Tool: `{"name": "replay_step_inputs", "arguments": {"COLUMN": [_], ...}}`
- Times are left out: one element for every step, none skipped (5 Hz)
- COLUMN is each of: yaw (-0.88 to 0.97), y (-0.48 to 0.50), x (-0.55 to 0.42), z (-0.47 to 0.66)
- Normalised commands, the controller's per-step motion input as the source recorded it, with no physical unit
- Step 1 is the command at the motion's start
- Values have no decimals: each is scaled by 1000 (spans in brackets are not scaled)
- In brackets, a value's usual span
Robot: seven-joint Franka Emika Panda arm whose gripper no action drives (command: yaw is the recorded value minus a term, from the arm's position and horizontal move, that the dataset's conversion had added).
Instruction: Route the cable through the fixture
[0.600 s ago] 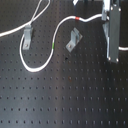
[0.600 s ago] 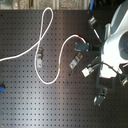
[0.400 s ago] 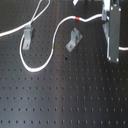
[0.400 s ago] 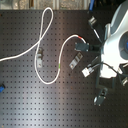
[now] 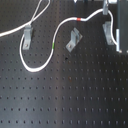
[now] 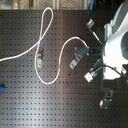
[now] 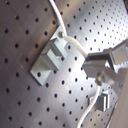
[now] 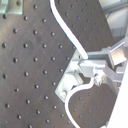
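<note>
The cable lies in loose curves on the perforated worktop, passing beside one bracket; the claw is clamped on it near the red band.

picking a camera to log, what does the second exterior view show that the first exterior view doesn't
Only the second exterior view shows the white robot arm from above, a small blue object at its left edge, and the cable's full upper loop. Only the first exterior view shows the wide bare front of the perforated table. Both show the cable with its red band and green band, plus metal fixtures such as the middle fixture.
</note>
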Motion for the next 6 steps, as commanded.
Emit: {"name": "replay_step_inputs", "arguments": {"yaw": [-720, -711, -154, 94, 0, -134], "y": [0, 0, 89, 453, 40, -53], "x": [0, 0, 80, 333, 171, 371], "z": [0, 0, 0, -1, -16, -76]}}
